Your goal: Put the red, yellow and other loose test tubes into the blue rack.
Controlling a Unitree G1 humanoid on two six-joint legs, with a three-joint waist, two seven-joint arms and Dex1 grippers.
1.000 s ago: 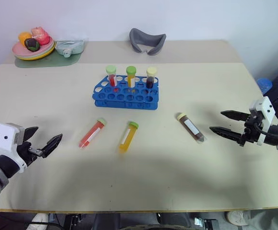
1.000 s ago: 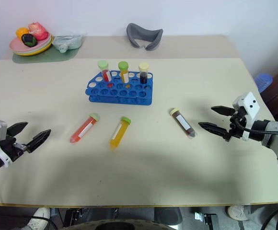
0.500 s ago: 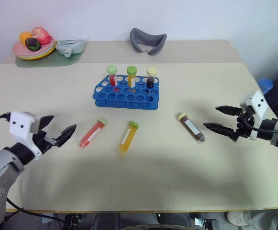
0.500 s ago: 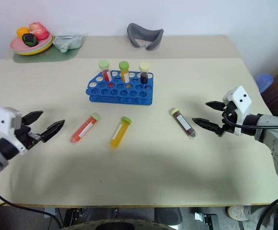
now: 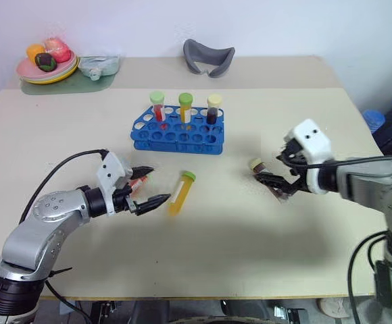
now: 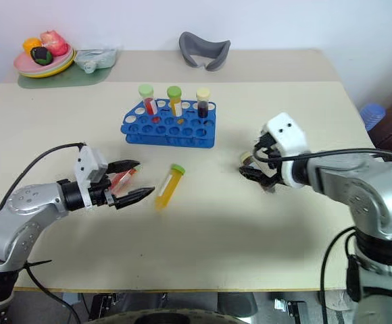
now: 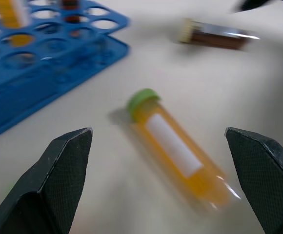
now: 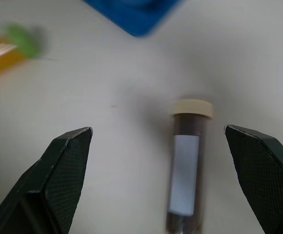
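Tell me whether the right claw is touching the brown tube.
Apart. The right wrist view shows the brown tube lying between the open right claw fingers, table visible on both sides.

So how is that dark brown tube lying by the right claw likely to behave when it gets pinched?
The dark brown tube lies on its side on the table and is round, so a nudge would probably roll it. It looks like smooth, rigid plastic and may slip between the right claw fingers. Being small, it is probably light.

Bright, even light with soft shadows on the surface [image 5: 250, 121]; both wrist views show motion blur.
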